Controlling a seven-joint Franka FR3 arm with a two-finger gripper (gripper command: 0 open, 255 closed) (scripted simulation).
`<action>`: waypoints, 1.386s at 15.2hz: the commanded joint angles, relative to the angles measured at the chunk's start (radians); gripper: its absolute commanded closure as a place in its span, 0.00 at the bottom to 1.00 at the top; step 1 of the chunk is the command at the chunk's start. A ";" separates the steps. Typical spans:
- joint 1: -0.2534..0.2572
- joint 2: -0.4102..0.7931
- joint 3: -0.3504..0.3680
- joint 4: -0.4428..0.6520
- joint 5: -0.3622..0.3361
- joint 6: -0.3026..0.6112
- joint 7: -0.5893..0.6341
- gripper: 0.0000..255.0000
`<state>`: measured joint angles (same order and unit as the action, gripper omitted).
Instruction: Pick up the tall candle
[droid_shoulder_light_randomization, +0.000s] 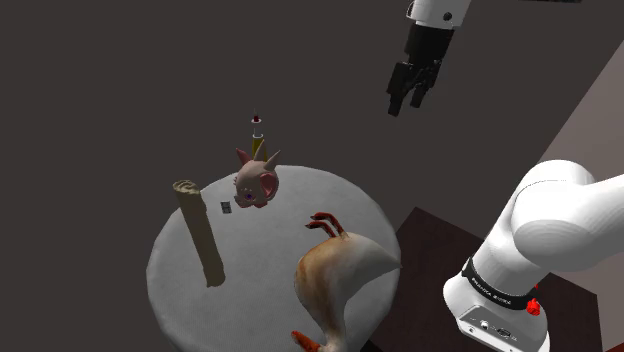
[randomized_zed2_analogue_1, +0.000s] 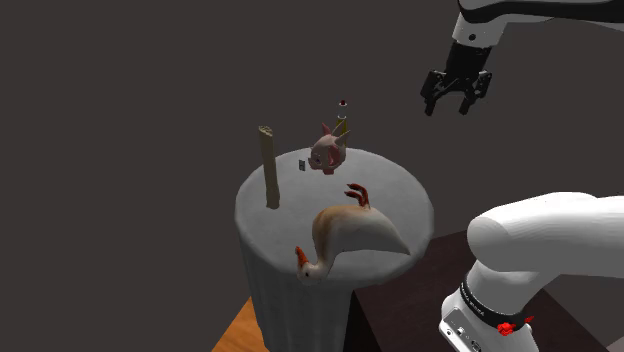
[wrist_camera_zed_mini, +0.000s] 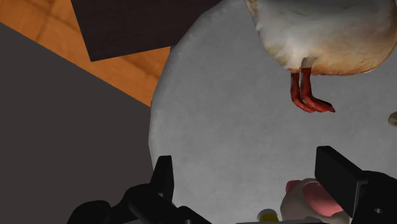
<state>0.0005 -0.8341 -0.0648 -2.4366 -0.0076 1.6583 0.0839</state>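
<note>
The tall candle (droid_shoulder_light_randomization: 200, 235) (randomized_zed2_analogue_1: 268, 168) is a tan column standing upright near the round grey table's (droid_shoulder_light_randomization: 275, 235) (randomized_zed2_analogue_1: 400, 195) edge, on the shoulder view's left. My black gripper (droid_shoulder_light_randomization: 405, 103) (randomized_zed2_analogue_1: 452, 105) (wrist_camera_zed_mini: 251, 181) hangs high above the table's far side, well away from the candle, past the pink pig figure. Its fingers stand wide apart with nothing between them. In the wrist view the table top (wrist_camera_zed_mini: 222, 127) lies far below the fingertips.
A pink pig figure (droid_shoulder_light_randomization: 257, 183) (randomized_zed2_analogue_1: 328, 152) (wrist_camera_zed_mini: 305, 197) stands at the table's back, with a thin dark-topped bottle (droid_shoulder_light_randomization: 257, 132) (randomized_zed2_analogue_1: 342, 118) behind it. A white-brown hen figure (droid_shoulder_light_randomization: 335, 275) (randomized_zed2_analogue_1: 355, 235) (wrist_camera_zed_mini: 324, 32) lies at the front. A small dark piece (droid_shoulder_light_randomization: 226, 207) lies between pig and tall candle.
</note>
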 joint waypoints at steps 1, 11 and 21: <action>0.000 0.000 0.000 0.000 0.000 0.000 0.000 0.00; 0.065 0.201 0.222 0.109 0.107 0.089 0.249 0.00; 0.088 0.499 0.424 0.342 0.103 0.148 0.505 0.00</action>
<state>0.0855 -0.3644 0.3388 -2.1169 0.1000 1.8012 0.5591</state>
